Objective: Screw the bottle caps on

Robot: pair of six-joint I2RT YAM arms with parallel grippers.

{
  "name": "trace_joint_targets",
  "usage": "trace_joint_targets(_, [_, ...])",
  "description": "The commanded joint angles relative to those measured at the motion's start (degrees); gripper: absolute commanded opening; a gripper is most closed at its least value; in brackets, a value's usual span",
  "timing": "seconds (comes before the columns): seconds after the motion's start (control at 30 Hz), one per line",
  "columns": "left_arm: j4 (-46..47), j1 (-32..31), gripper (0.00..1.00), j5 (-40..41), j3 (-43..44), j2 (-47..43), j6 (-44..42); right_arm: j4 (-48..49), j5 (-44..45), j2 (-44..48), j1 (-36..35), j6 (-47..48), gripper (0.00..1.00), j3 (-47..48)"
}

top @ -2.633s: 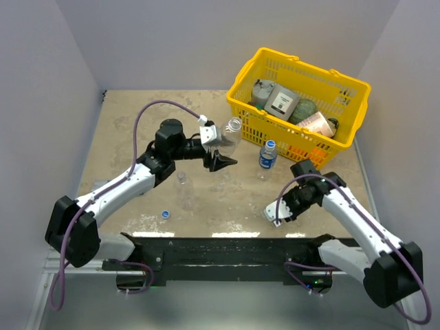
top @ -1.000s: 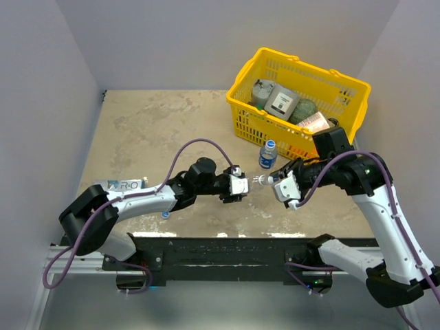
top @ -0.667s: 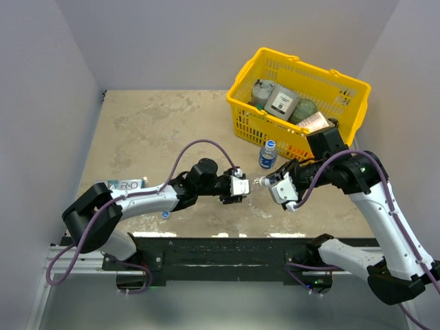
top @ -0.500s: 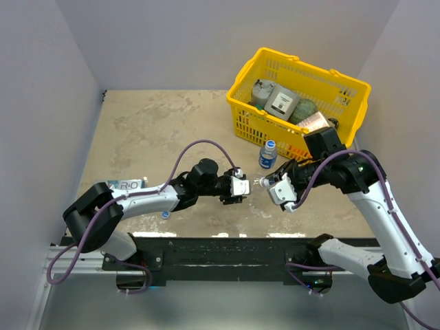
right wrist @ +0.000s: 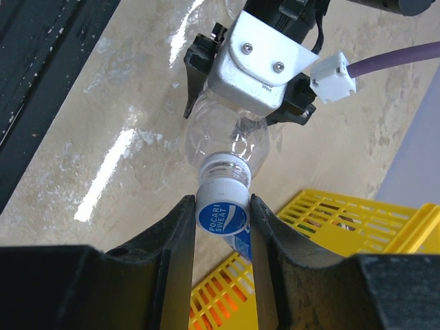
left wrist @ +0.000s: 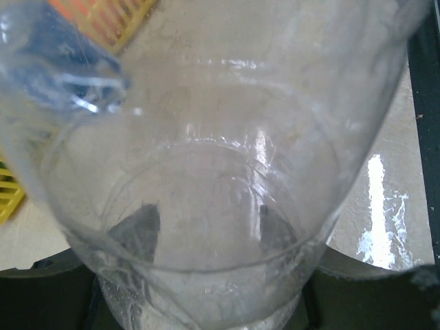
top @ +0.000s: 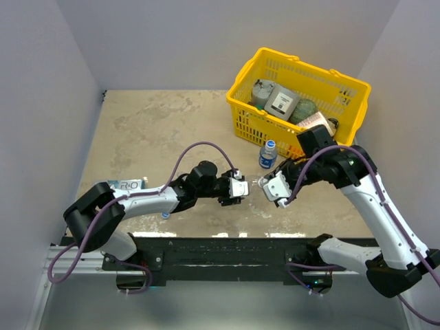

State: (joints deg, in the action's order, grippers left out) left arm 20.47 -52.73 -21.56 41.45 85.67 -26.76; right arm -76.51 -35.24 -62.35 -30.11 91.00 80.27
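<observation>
The left jaws are clenched on the body of a clear bottle [right wrist: 213, 137]. It is tilted steeply above the table [top: 151, 130], with its neck [right wrist: 223, 170] pointing up out of those jaws toward the right arm. The right jaws grasp a blue cap [right wrist: 221, 216] with one finger on each side of its rim. The printed top faces back into the jaws and the open side faces outward. The cap sits at the mouth of the neck, directly ahead of the right jaws; whether the threads have caught cannot be told. To seat it well, bring the cap axis into line with the neck axis before turning, since a tilted start is likely to cross-thread. Apply light pressure along that axis, then rotate the right wrist about the cap centre. Release and re-grip when the wrist nears its limit. The left jaws should resist the twist without crushing the thin wall. The bottle fills the left wrist view, so judge alignment from the right wrist view. Beyond both jaws a labelled bottle [top: 268, 155] stands beside the basket [top: 350, 130]. A loose cap [top: 165, 215] lies on the table well behind the left jaws.
</observation>
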Motion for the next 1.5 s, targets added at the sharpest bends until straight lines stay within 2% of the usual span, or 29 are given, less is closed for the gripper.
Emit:
trace_joint_targets(0.0, [9.8,-0.4,0.0,-0.9,0.6,-0.6,-0.9,-3.1,0.4,-2.8,-0.3,-1.7,0.08,2.3])
trace_joint_targets(0.3, [9.2,-0.5,0.0,-0.6,1.4,-0.2,0.0,-4.3,1.0,-3.1,-2.1,-0.9,0.09,2.2])
trace_joint_targets(0.53, [11.5,-0.8,0.0,1.4,0.9,-0.3,0.0,-1.7,5.3,-4.6,-5.1,-7.5,0.04,2.6])
trace_joint_targets(0.73, [15.6,-1.6,0.0,6.0,0.2,-0.5,1.3,0.0,10.1,-9.6,-7.2,-21.3,0.03,5.4])
trace_joint_targets(0.9, [24.0,-2.2,0.0,7.5,-2.6,-0.3,5.2,0.7,12.3,-14.8,-7.2,-34.9,0.0,8.1])
trace_joint_targets(1.03, [29.2,-2.7,0.0,8.1,-2.4,1.4,8.0,0.8,16.2,-19.6,-7.3,-53.3,0.0,11.5])
trace_joint_targets(1.13, [33.1,-3.2,0.0,13.3,-1.9,2.9,13.7,2.1,17.8,-22.4,-7.2,-66.8,0.0,13.5])
trace_joint_targets(1.2, [34.9,-3.3,0.0,18.1,-1.8,3.3,21.1,5.1,18.3,-20.8,-7.2,-69.4,0.0,12.7])
trace_joint_targets(1.3, [36.8,-3.4,0.0,19.5,-1.5,2.9,30.9,5.3,18.4,-20.1,-7.1,-73.3,0.0,12.4])
trace_joint_targets(1.37, [37.1,-3.6,0.0,19.0,-1.3,2.9,32.4,5.8,16.6,-20.1,-6.5,-74.6,0.0,12.5])
trace_joint_targets(1.47, [38.1,-3.7,0.0,18.0,-1.2,3.3,30.2,6.3,15.0,-21.6,-5.5,-77.2,0.0,13.7])
